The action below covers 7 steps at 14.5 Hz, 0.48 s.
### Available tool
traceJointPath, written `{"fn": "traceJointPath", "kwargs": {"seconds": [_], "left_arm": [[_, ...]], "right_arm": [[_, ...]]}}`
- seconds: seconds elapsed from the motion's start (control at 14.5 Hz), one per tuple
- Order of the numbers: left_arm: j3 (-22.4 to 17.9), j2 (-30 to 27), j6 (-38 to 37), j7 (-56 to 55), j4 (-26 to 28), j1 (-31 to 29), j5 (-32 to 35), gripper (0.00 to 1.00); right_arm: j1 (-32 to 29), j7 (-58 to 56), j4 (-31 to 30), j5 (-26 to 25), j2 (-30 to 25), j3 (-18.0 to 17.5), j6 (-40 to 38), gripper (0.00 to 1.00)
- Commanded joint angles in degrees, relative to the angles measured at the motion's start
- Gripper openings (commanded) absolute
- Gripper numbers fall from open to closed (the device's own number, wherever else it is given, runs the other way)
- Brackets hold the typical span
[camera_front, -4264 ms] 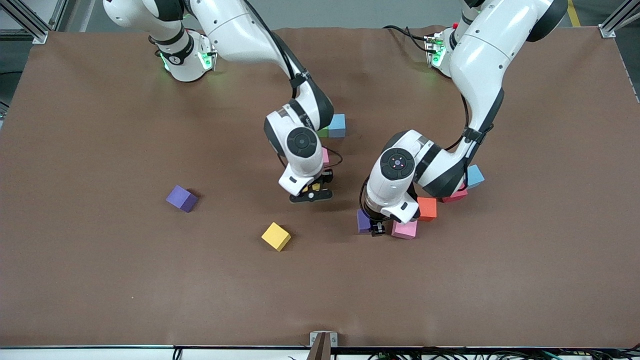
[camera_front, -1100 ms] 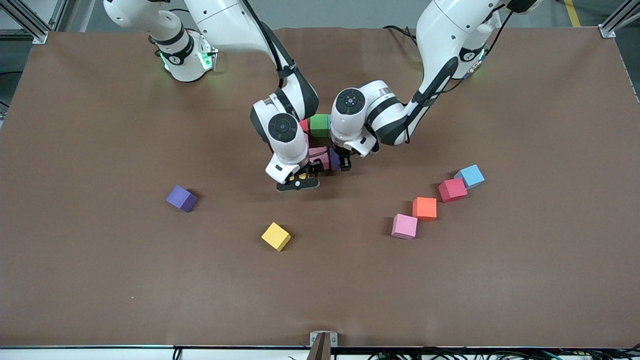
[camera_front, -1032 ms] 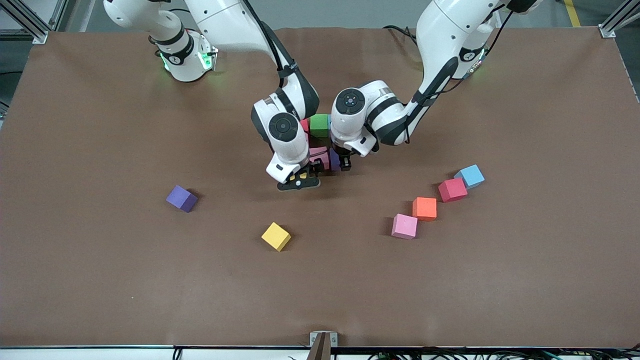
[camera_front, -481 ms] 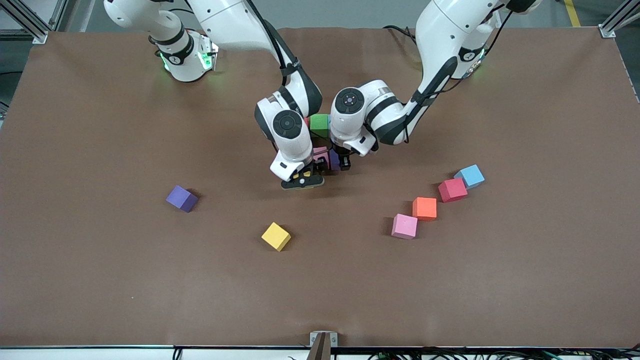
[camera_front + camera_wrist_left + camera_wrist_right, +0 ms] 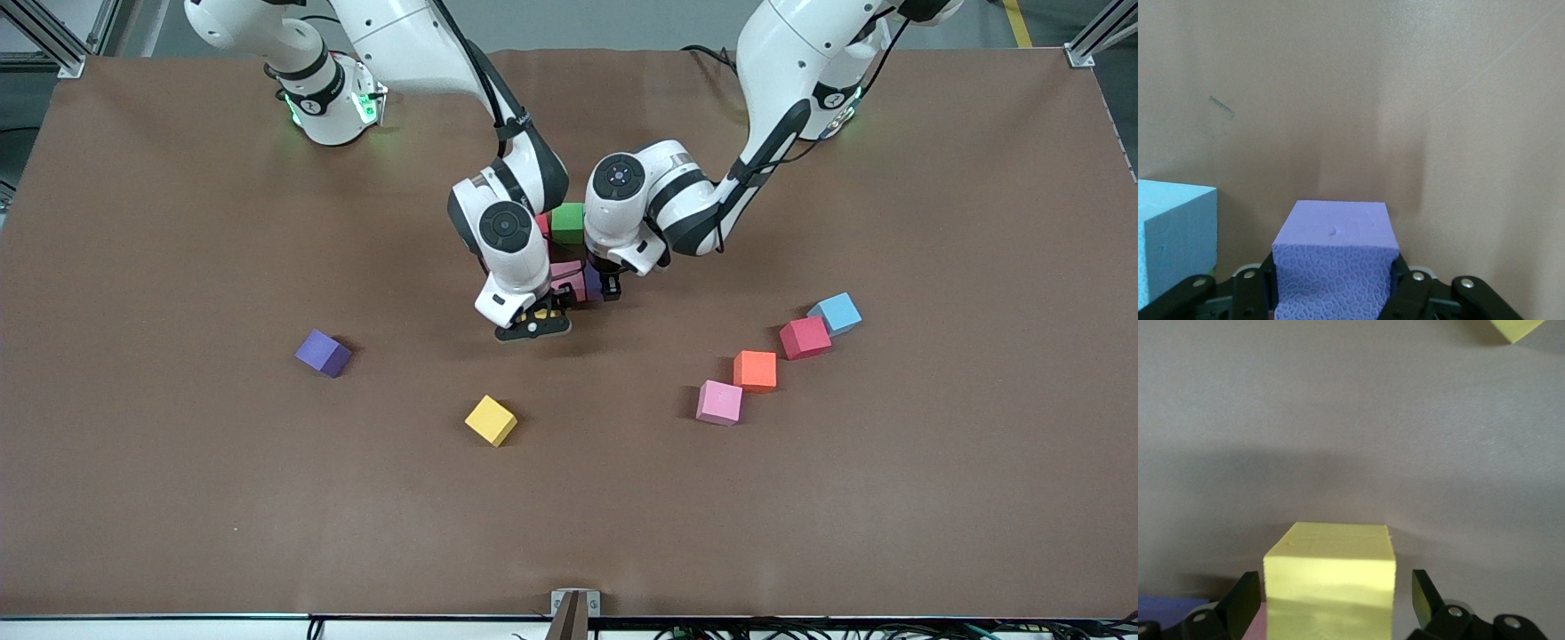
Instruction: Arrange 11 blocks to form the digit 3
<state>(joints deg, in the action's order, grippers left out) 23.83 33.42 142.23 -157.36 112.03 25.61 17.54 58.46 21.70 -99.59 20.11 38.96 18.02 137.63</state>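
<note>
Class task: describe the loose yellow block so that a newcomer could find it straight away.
Start at the cluster of blocks under the two grippers, mid-table, and come toward the front camera. The yellow block lies alone there, turned cornerwise; the lone purple block lies toward the right arm's end.

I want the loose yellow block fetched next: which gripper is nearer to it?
Right. The right gripper is over the cluster's near edge, closest to the loose yellow block; the left gripper, shut on a purple block, is farther from it.

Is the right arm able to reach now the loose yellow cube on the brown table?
Probably yes: the right gripper is open around another yellow block, not gripping, and the bare table between it and the loose yellow cube holds nothing.
</note>
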Motion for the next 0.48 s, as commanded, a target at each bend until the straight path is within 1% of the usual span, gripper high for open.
{"fn": "traceJointPath", "kwargs": {"seconds": [0.0,0.07,0.14,0.21,0.41], "left_arm": [[0.42,2.0,0.33,-6.3,0.21,1.28,-0.23,0.32],[0.34,2.0,0.33,-6.21,0.3,1.2,0.04,0.46],[0.34,1.83,0.16,-6.12,0.3,1.11,0.3,0.79],[0.34,1.48,-0.19,-6.03,0.21,1.11,0.3,1.0],[0.42,-0.19,-2.29,-5.77,-0.32,0.85,0.48,1.0]], "right_arm": [[-0.63,-1.04,-0.08,0.2,-0.47,0.08,-0.87,1.0],[-0.63,-1.13,-0.08,0.2,-0.55,0.35,-1.04,1.0],[-0.63,-1.31,-0.08,0.11,-0.55,0.35,-1.48,1.0],[-0.63,-2.09,-0.08,0.19,-0.73,0.35,-2.36,1.0],[-0.54,-2.1,-0.08,0.2,-0.9,0.7,-3.33,1.0]]}}
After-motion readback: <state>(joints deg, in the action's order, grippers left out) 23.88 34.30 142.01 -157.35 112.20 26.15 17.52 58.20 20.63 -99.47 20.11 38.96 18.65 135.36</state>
